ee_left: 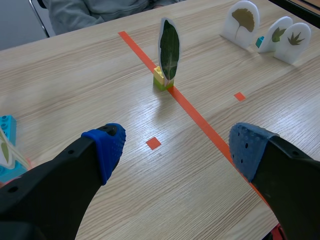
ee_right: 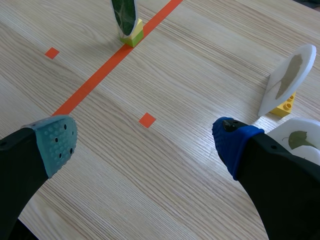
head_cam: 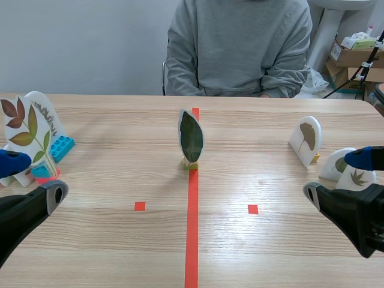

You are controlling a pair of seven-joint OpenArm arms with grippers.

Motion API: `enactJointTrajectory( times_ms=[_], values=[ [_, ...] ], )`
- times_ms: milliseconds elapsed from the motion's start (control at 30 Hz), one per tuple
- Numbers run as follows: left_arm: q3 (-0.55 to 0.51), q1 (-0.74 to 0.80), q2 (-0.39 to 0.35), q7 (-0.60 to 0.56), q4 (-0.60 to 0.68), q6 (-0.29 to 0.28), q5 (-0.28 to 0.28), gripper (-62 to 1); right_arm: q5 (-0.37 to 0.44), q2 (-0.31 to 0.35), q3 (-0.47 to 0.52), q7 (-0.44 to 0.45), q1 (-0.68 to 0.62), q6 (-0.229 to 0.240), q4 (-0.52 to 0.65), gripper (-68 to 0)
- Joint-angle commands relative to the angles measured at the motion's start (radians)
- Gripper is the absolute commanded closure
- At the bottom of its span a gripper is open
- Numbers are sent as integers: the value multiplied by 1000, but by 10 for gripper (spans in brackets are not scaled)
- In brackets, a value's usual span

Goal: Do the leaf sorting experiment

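Over the table (head_cam: 108, 252), noted left gripper (ee_left: 177, 147) part open and right gripper (ee_right: 144, 142) spread wide, both empty, well short of the leaf card (head_cam: 191, 138), upright in a yellow-green brick (head_cam: 191, 164) on the orange tape line (head_cam: 192, 240). Judged light, thin, stiff, easily tipped; best pinched low across the flat faces or at the brick.

Straight ahead of the left gripper (ee_left: 177, 147), well apart from it, 1 leaf card (ee_left: 169, 47) stands upright on a block (ee_left: 160, 80) set on the tape line (ee_left: 200, 120). A cluster of cards (head_cam: 27, 129) stands beside that gripper's left finger. Ahead of the right gripper (ee_right: 145, 142), past its right finger, stands a second leaf card (ee_right: 287, 80); 2 more cards (head_cam: 358, 178) stand just beside that finger. A person (head_cam: 240, 48) sits beyond the table (head_cam: 120, 240).
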Motion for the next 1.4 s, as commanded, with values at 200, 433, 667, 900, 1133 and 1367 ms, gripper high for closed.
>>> enactJointTrajectory(
  times_ms=[200, 433, 667, 900, 1133, 1367],
  values=[
    [0, 0, -1, -10, -1, -3, -6, -454, 11, 0, 1, 14, 15, 8, 2, -551],
    [0, 0, -1, -10, -1, -3, -6, -454, -20, 0, 1, -5, 33, 8, 2, -551],
    [0, 0, -1, -10, -1, -3, -6, -454, -55, 0, 1, -79, 79, 8, 0, -551],
    [0, -3, -1, -11, -1, -3, -6, -454, -102, 71, -54, -71, 224, 8, -97, -551],
    [0, -3, -1, -10, -1, -3, -6, -454, -124, 118, -280, -37, 496, 8, -371, -551],
    [0, -3, -1, -10, -1, -3, -6, -454, -135, 84, -538, -14, 803, 8, -611, -551]
  ],
)
